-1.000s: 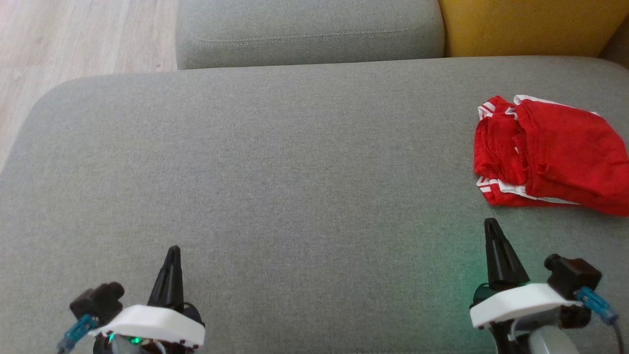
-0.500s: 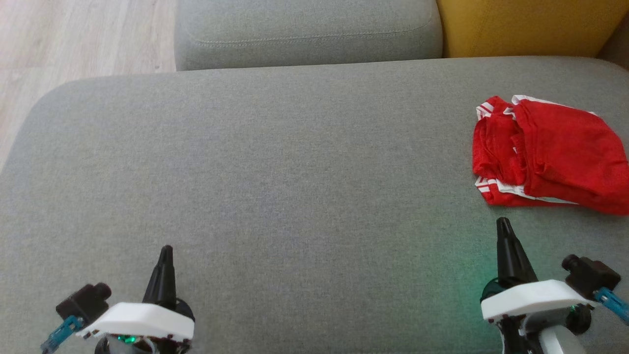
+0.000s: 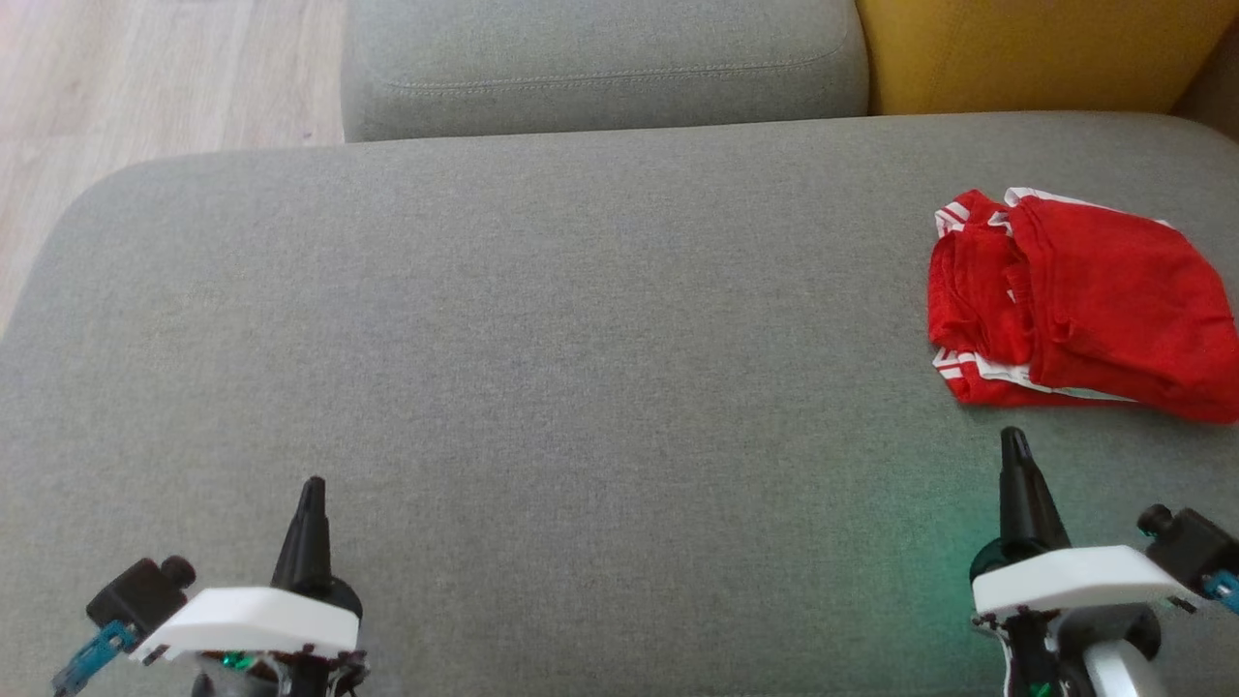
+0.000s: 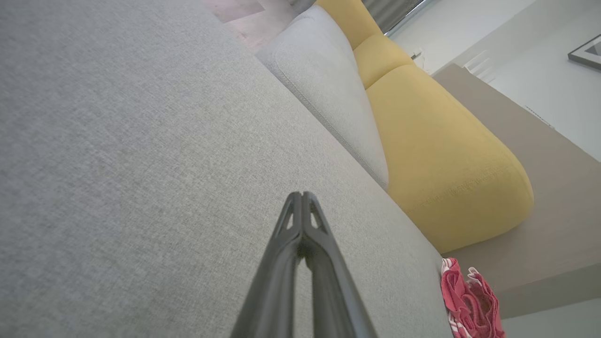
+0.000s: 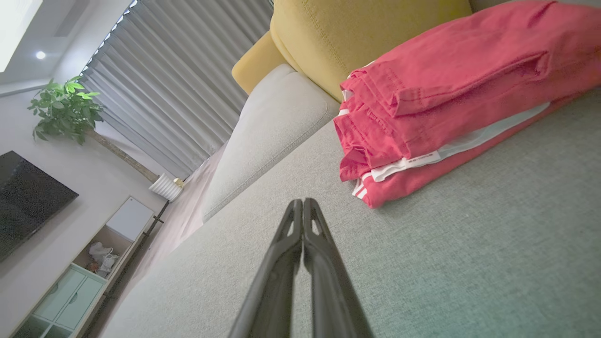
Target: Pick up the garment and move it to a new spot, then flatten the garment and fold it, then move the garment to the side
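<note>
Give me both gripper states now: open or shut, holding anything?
Left gripper: closed, holding nothing, above the grey sofa seat.
Right gripper: closed, holding nothing, just short of the folded red garment.

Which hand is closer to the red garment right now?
The right hand, shut, with its tips just short of the garment; the left hand sits far across the grey seat.

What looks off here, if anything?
Nothing stands out. The red garment lies folded, layers slightly uneven, at the right end of the grey seat cushion, apart from both arms. Left tool and right tool are shut and empty over the cushion. No spill or damage visible.
</note>
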